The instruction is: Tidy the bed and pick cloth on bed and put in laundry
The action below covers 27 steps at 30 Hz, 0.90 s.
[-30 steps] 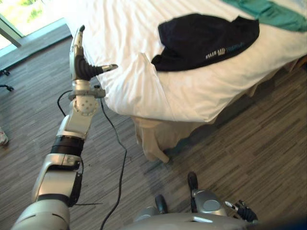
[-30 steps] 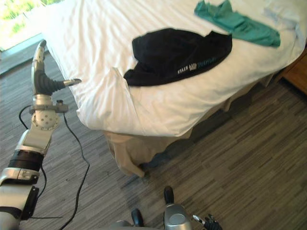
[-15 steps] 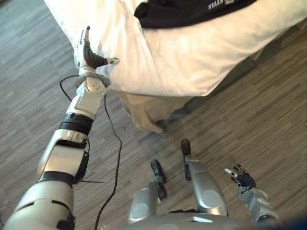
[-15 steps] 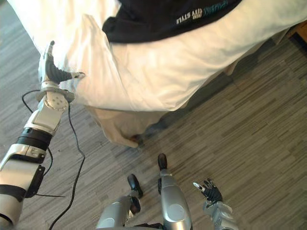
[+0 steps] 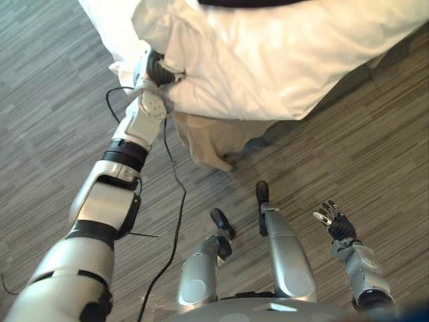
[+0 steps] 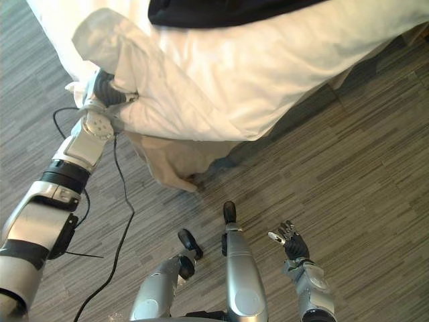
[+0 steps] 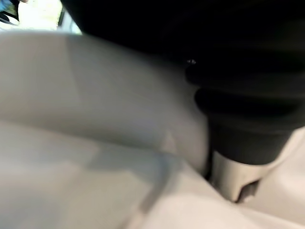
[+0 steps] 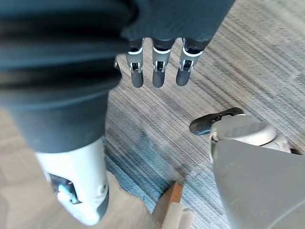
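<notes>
You have one black cloth [image 6: 221, 10] in view, lying on top of the one white sheet [image 5: 281, 60] at the far edge of the head views, well apart from both hands; one beige bed skirt [image 5: 201, 137] hangs below the sheet's corner and reaches the grey wood-grain floor [image 5: 382, 134]; your left hand [image 5: 156, 67] is pushed into the bunched corner of the sheet, with a fold of white fabric raised over and around it; the fabric covers it, so you cannot tell whether it is gripping or merely pressing; its wrist view shows white sheet close against the dark cover; your right hand [image 5: 337, 225] hangs low over the floor on the right, well apart from the sheet, its fingers [image 8: 157, 71] straight and relaxed, holding nothing; the raised fold of sheet stands between the left hand and the black cloth.
</notes>
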{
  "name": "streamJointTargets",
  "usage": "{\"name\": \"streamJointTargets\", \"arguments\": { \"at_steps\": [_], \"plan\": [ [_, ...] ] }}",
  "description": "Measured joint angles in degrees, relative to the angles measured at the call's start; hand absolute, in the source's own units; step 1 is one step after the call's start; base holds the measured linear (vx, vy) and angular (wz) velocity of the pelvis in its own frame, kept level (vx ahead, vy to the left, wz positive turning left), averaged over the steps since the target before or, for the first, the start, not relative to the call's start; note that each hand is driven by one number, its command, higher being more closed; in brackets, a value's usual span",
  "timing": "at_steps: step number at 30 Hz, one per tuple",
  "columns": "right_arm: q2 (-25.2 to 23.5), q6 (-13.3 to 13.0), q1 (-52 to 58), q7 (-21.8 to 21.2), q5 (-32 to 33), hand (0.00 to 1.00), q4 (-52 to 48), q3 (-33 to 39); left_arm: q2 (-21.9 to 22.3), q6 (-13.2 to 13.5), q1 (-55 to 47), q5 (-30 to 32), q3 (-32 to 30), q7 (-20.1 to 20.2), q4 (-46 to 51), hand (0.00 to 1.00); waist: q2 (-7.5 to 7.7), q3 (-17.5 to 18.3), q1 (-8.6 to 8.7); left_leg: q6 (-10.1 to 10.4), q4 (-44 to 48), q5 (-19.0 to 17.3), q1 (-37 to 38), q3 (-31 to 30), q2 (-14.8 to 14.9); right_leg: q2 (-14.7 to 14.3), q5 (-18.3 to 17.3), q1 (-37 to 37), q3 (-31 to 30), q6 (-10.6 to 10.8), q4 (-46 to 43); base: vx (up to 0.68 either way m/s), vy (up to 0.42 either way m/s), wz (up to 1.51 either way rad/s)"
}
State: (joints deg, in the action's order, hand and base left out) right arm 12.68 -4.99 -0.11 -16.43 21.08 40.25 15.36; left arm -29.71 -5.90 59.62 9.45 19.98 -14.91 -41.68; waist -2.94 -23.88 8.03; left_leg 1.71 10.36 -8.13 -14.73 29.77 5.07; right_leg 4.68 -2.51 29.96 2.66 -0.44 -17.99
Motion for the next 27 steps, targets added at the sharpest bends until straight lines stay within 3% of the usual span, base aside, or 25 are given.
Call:
{"name": "streamJointTargets", "arguments": {
  "at_steps": [4, 9, 13, 14, 19, 23, 27],
  "plan": [
    [-0.1, -0.4, 0.3, -0.3, -1.8, 0.00, 0.0, 0.5, -0.2, 3.3, -1.1, -2.2, 2.4, 2.7, 3.4, 1.00, -0.01, 0.0, -1.57, 0.0, 0.0, 0.2, 1.8, 1.0, -0.4, 0.6, -0.3, -1.1, 0.0, 0.2, -1.4, 0.10, 0.061, 0.08],
    [-0.6, -1.0, 0.6, 0.5, -2.3, 0.00, 2.1, 0.5, -2.3, 8.1, -11.4, -6.1, 2.5, 5.1, 11.8, 1.00, -0.44, 0.7, -1.35, 0.4, -0.5, 0.5, 5.6, -1.1, -1.2, 1.8, -1.1, -5.7, 1.6, 0.5, -1.5, 0.09, 0.026, 0.17],
    [-0.8, -0.8, 0.7, 2.2, -2.3, 0.00, 9.7, 2.0, -2.8, 12.6, -26.0, -6.3, -2.1, 6.1, 18.1, 1.00, -1.30, 2.7, -1.06, 0.6, -1.5, 0.7, 7.8, -5.4, -1.3, 1.9, -0.9, -11.6, 5.0, 0.8, 3.8, 0.06, -0.002, 0.30],
    [-0.7, -0.7, 0.8, 2.8, -2.3, 0.00, 11.4, 2.3, -2.6, 13.9, -30.6, -5.9, -3.1, 6.7, 19.4, 0.00, -1.54, 3.7, -1.04, 0.8, -1.8, 0.8, 8.6, -6.6, -1.3, 1.9, -0.7, -13.6, 6.1, 1.2, 5.7, 0.05, -0.004, 0.32],
    [-0.9, 0.1, 3.3, 4.0, -2.3, 0.00, 15.0, 2.2, 3.3, 17.9, -48.2, -4.2, -4.9, 9.5, 25.8, 0.00, -2.89, 9.4, -1.18, 0.8, -4.6, 0.9, 12.8, -10.4, -1.5, 1.1, 0.3, -21.7, 9.2, 2.4, 12.9, 0.08, 0.012, 0.31],
    [-2.4, 1.6, 5.1, 6.2, -2.1, 0.00, 15.5, -0.1, 9.6, 18.6, -58.1, -3.0, -4.8, 10.8, 27.0, 0.00, -2.61, 13.9, -1.74, 0.8, -6.4, 0.9, 15.4, -12.1, -1.7, 0.3, 2.2, -26.6, 10.1, 2.8, 18.4, 0.03, 0.010, 0.14],
    [-4.8, 3.5, 6.2, 8.0, -1.6, 0.00, 16.5, -1.8, 13.4, 18.5, -61.3, -1.9, -4.3, 10.7, 20.1, 0.00, -1.93, 15.8, -2.87, 0.7, -6.6, 0.9, 16.1, -13.3, -2.0, -0.2, 3.4, -29.2, 10.7, 3.1, 21.9, -0.02, -0.015, 0.10]
  ]
}}
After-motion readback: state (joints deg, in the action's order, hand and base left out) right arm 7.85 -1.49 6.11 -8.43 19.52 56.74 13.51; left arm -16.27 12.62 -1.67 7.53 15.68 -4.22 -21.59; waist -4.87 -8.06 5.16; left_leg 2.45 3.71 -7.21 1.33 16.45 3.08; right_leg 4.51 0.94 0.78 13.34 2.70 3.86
